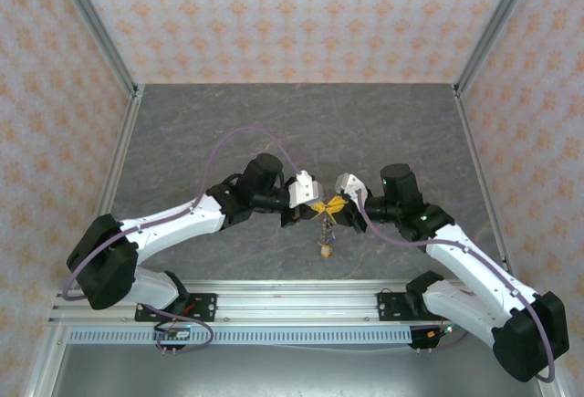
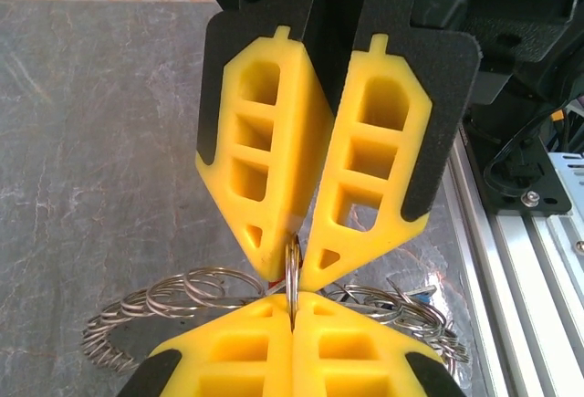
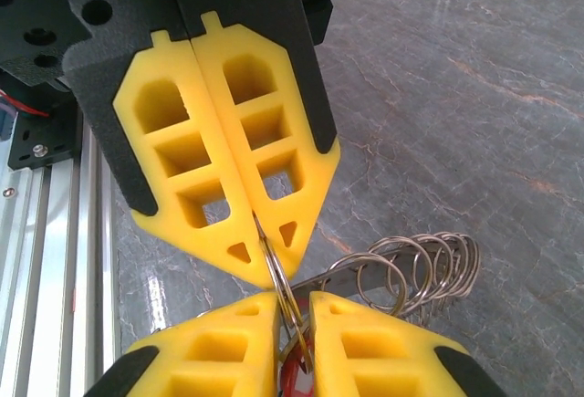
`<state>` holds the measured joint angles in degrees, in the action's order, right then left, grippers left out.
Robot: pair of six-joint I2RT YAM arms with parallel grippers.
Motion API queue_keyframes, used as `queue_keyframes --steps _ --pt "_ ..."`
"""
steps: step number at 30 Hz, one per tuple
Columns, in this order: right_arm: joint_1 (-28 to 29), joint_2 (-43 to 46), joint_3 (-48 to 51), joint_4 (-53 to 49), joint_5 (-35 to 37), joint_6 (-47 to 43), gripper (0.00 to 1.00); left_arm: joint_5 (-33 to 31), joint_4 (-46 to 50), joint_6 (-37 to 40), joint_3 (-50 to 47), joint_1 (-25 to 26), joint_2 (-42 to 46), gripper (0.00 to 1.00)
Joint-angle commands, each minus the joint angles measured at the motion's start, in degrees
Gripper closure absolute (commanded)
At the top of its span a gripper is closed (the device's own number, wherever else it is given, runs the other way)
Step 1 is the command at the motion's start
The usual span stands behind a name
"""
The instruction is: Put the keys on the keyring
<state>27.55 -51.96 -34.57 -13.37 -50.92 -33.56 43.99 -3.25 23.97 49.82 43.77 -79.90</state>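
Peach patterned wallpaper [image 1: 292, 14] is closing in a grey stone-look surface [image 1: 274, 123], with an aluminium rail [image 1: 292, 310] lying along its near edge. On the left side, the left arm [image 1: 173, 224] is pointing in toward the middle, where the left claw [image 1: 314, 206] is sitting tip to tip with the other one, just beyond the rail. In the left wrist view its yellow fingers [image 2: 237, 351] are pressing flat together, clenched on a thin wire loop [image 2: 293, 269] that is standing on edge between the tips. I cannot tell whether that loop belongs to the keyring or to a key. The keyring [image 2: 155, 310], a grey coil of wire turns, is spreading out to both sides just behind those fingers, though whether it is resting on the surface is unclear. From above, the keys [image 1: 325, 235] are showing as a small dangling cluster directly under the two claws, too small to sort by colour, with a tan bit [image 1: 325, 252] at its lowest end. Further right, the right claw [image 3: 292, 301] is standing slightly parted, the same loop is passing through the gap, and I cannot tell whether it is gripping. The right arm [image 1: 474, 269] is angling back to the right.
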Motion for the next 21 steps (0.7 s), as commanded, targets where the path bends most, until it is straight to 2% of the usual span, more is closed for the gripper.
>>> queue_keyframes --steps 1,4,6,7,8,13,17,21 --pt "-0.3 1.2 1.5 4.2 -1.0 1.0 0.87 2.6 -6.3 -1.7 -0.3 -0.3 3.0 1.00" --pt "-0.4 1.3 2.0 7.2 -2.1 2.6 0.96 2.4 -6.6 -1.9 -0.7 -0.3 3.2 1.00" --pt "-0.3 1.2 1.7 7.6 -1.9 2.9 0.99 1.7 -5.8 -1.5 -0.6 -0.3 3.2 1.00" --pt "-0.3 1.1 1.2 7.1 -1.6 3.0 1.00 1.2 -4.3 -0.9 -0.1 -0.3 3.1 0.96" --pt "-0.3 1.0 0.3 5.7 -1.4 2.5 1.00 0.8 -2.2 0.1 0.6 -0.3 2.9 0.90" --pt "-0.4 -0.4 -4.2 -3.2 -1.0 -2.0 1.00 -2.4 3.1 4.3 2.2 0.3 3.2 0.82" --pt "0.3 -1.9 -7.5 -9.4 0.0 -5.0 1.00 -3.3 7.0 6.6 4.2 0.6 2.5 0.79" --pt "1.1 -2.1 -9.2 -10.8 1.0 -5.6 1.00 -3.3 9.8 7.9 6.0 1.0 1.0 0.78"
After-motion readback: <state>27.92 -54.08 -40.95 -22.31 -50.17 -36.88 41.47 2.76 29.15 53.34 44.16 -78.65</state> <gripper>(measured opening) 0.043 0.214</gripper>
